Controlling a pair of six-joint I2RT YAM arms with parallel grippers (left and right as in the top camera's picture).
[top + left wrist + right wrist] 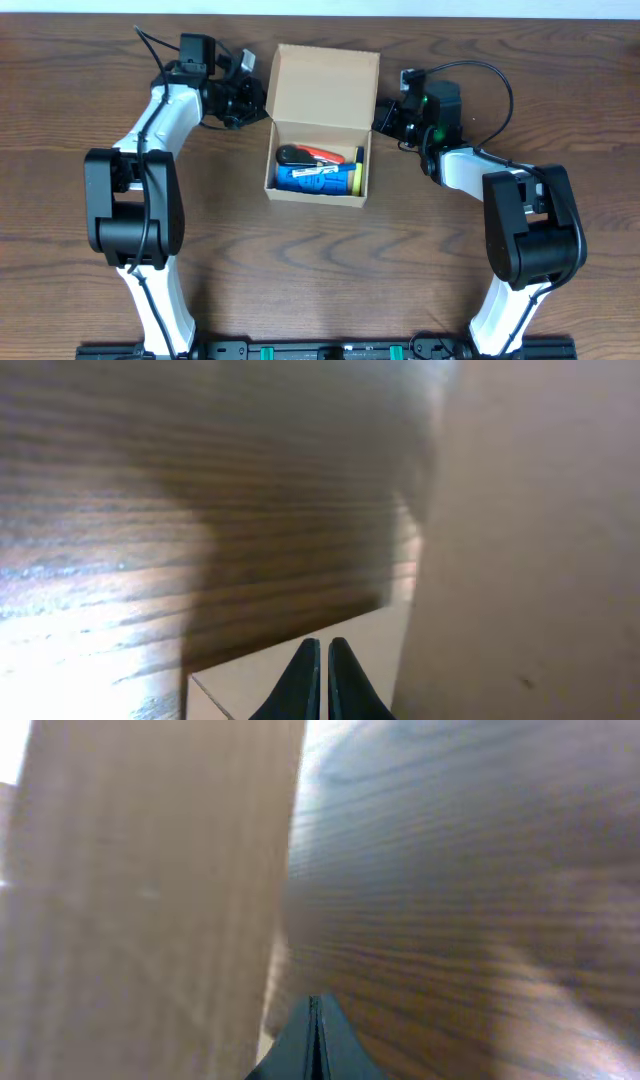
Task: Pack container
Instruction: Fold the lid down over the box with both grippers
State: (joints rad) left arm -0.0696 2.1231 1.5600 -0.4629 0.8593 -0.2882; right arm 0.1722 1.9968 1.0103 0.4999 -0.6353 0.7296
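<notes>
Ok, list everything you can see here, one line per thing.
container: one, brown cardboard, mid-table, lid open
blue items: two, lying in the container
yellow item: one, lying in the container
red and black item: one, in the container, behind the blue items
table: one, dark wood
left arm: one, white and black, left of the container
right arm: one, white and black, right of it
left tool: shut, empty, beside the lid
right tool: shut, empty, beside the lid

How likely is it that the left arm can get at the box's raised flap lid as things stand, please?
Probably yes: the shut left hand sits right beside the flap lid's left edge, with nothing visible between them.
</notes>
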